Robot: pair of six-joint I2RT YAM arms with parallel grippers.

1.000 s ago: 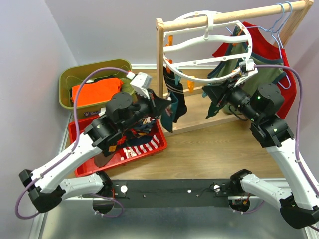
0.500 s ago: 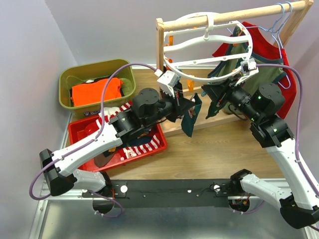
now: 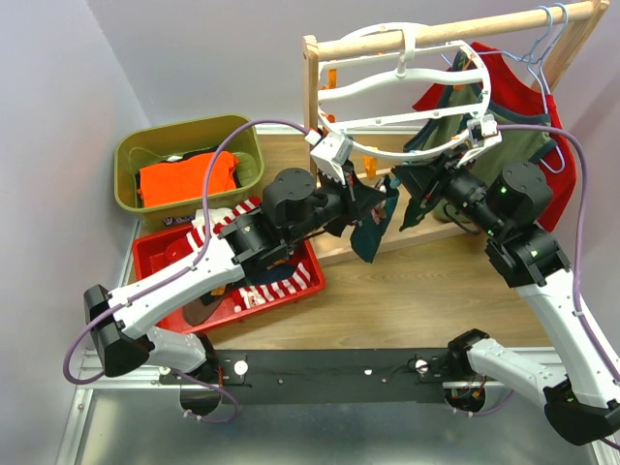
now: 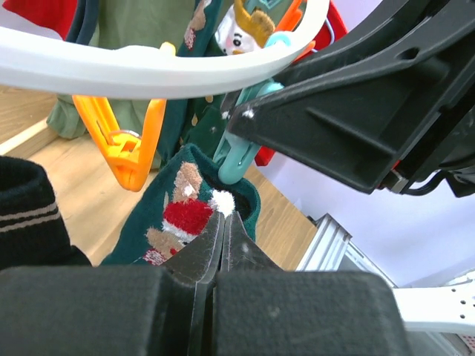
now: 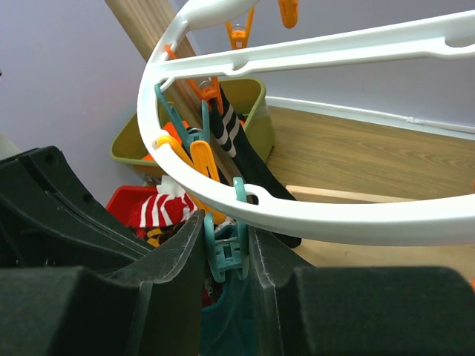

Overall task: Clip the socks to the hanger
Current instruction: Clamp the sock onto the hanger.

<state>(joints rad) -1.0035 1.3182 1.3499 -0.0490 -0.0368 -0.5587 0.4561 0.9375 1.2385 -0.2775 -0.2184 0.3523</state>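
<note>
The white ring hanger [image 3: 383, 82] hangs from the wooden rack. My left gripper [image 3: 373, 205] is shut on the cuff of a dark green Christmas sock [image 3: 371, 231]. In the left wrist view the sock [image 4: 174, 219] is held at the fingertips [image 4: 223, 216], its cuff right at the mouth of a teal clip [image 4: 237, 152] under the ring [image 4: 148, 70]. My right gripper [image 3: 407, 184] is shut on that teal clip [image 5: 226, 248], one finger on each side, below the ring [image 5: 312, 215]. Green fabric [image 5: 230, 319] shows under the clip. A black striped sock [image 5: 237, 148] hangs from another clip.
A red tray [image 3: 155, 257] with striped and other socks lies at the left. An olive bin [image 3: 131, 155] with an orange garment stands behind it. The wooden rack [image 3: 315, 97] also carries olive and red shirts [image 3: 528, 126] on light-blue hangers [image 3: 547, 39]. An orange clip [image 4: 130, 144] hangs beside the teal one.
My left arm moved right, carrying the green sock to the teal clip. The right arm has stayed on the clip.
</note>
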